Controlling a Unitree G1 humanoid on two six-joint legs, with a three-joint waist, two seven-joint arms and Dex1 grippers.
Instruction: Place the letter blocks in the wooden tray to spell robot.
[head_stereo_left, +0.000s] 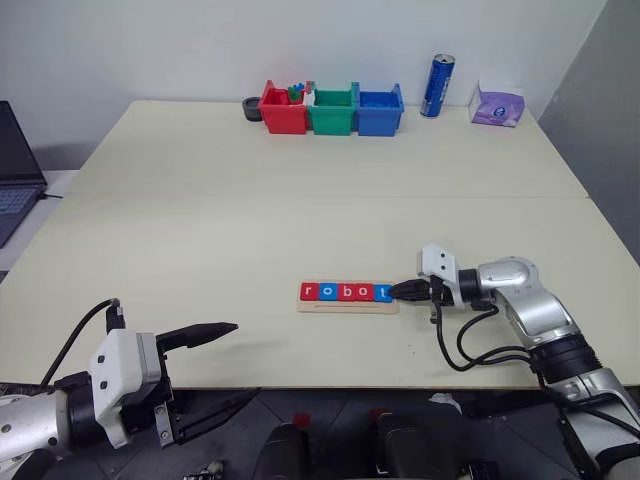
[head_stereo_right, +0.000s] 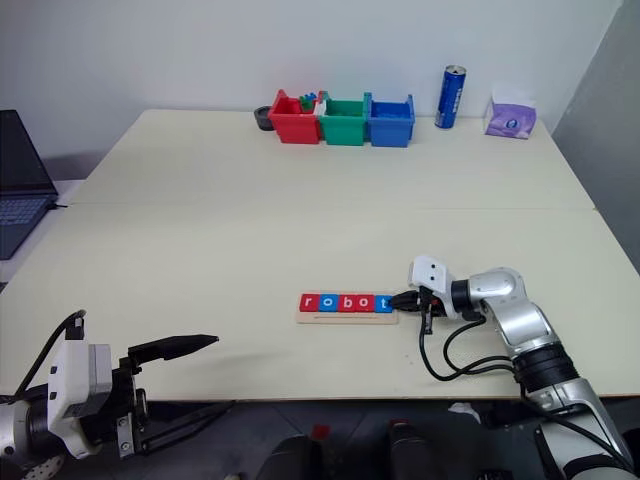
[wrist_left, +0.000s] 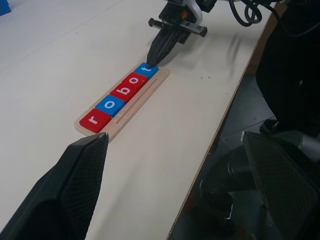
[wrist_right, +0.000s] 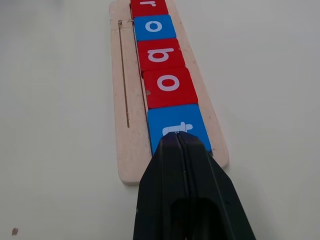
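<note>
Right wrist view, closed right gripper (wrist_right: 178, 136) touching t block (wrist_right: 176, 125), left gripper (head_stereo_left: 215, 365) open

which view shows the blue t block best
The right wrist view: the blue t block lies close up at the wooden tray's near end, with the shut right end effector tip at its edge. The left wrist view shows it small; in both eye views it is tiny.

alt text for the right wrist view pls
Five letter blocks lie in a row on a pale wooden tray, reading r, o, b, o, t, on a cream table. The right gripper has its black fingers shut, their tip over the near edge of the blue t block.
</note>
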